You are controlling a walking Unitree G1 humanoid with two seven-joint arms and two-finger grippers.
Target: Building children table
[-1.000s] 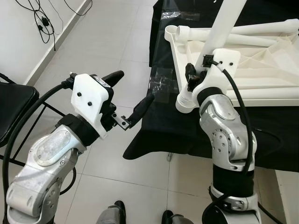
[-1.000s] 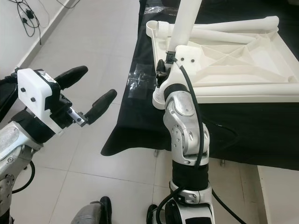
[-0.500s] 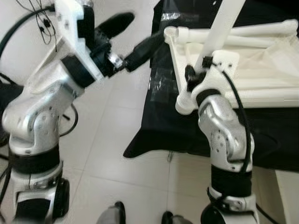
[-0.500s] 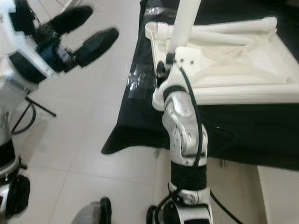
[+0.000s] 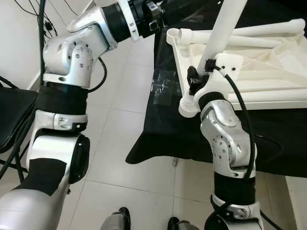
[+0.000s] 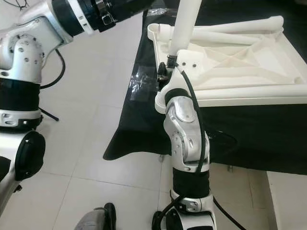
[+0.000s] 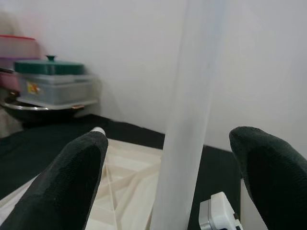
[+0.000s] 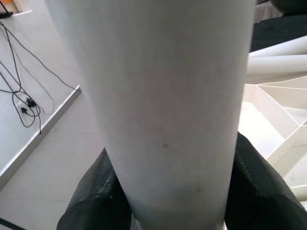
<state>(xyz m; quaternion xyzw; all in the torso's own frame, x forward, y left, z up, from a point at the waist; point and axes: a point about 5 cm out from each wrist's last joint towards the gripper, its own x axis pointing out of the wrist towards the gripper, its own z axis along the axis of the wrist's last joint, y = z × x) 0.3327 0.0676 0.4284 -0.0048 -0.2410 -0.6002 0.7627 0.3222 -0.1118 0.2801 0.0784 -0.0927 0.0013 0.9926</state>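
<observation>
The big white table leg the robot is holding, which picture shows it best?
The right eye view: the white table leg rises from the right hand beside the upturned tabletop. The left eye view shows nearly the same. The right wrist view shows it close up between two black fingers; the left wrist view shows it blurred between the open left hand.

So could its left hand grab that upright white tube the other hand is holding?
Probably yes. In the left wrist view the left hand is open with the white tube standing between its black fingers, nothing between them. The right hand grips the tube lower down, leaving that stretch free.
</observation>
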